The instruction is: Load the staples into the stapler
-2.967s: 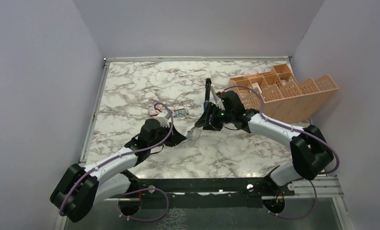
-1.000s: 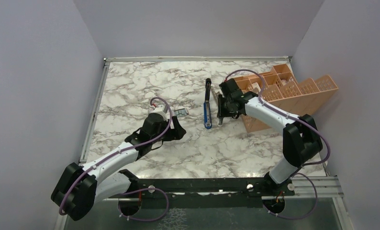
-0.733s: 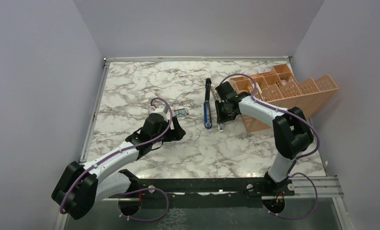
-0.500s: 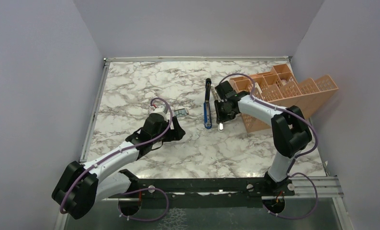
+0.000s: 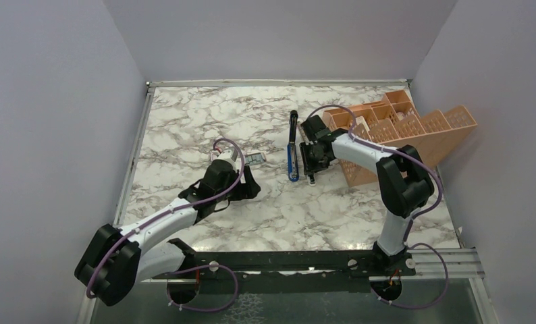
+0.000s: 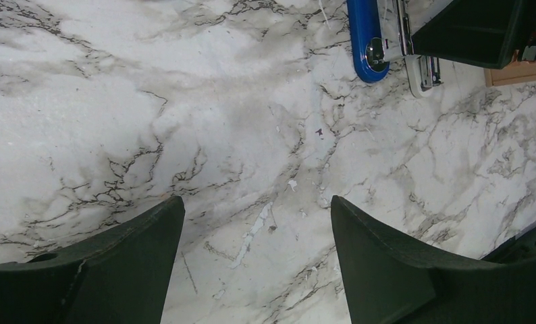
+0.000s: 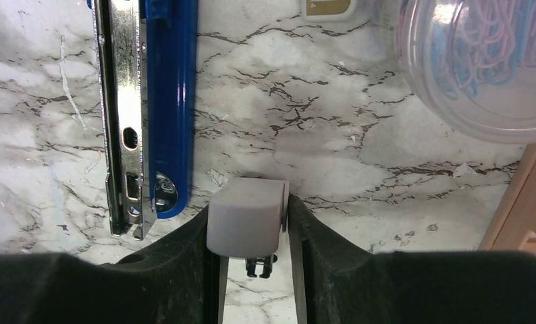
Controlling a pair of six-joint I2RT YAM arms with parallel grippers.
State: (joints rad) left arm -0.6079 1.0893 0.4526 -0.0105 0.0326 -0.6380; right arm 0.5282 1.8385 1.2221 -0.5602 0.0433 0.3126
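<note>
Now the stapler lies opened flat, where seconds earlier the right gripper was working over it; from above, that gripper sits just right of its blue end, and the staples wait to the stapler's left, unloaded. Left wrist: the left gripper gapes empty, short of the stapler. Right wrist: fingers clamp a pale grey piece beside the stapler's bared metal channel, seemingly ready for filling.
</note>
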